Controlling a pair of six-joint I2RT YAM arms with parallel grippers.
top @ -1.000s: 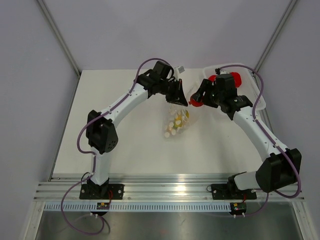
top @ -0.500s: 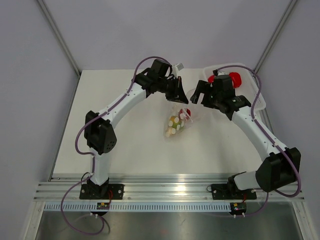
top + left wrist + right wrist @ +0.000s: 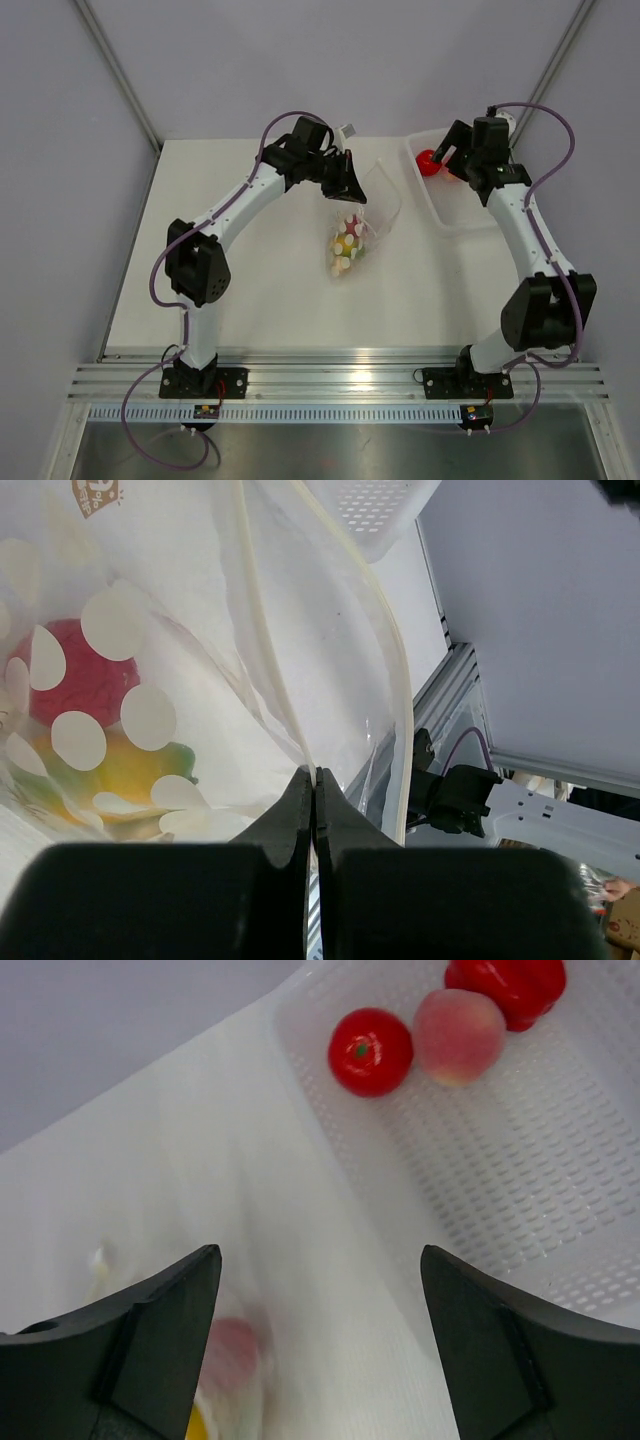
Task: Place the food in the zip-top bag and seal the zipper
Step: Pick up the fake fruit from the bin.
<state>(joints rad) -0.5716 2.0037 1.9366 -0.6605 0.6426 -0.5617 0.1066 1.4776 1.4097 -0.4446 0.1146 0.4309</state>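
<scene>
Right end effector (image 3: pixel 318 1300) withdrawn, bag (image 3: pixel 200 630) logo (image 3: pixel 97 494) illegible

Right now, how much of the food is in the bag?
Done: red and yellow-green food sits in the zip-top bag. In hand: the left gripper pinches its mouth edge; the right gripper is open, empty. Left: tomato, peach and a red piece lie in the tray; the zipper is unsealed.
</scene>
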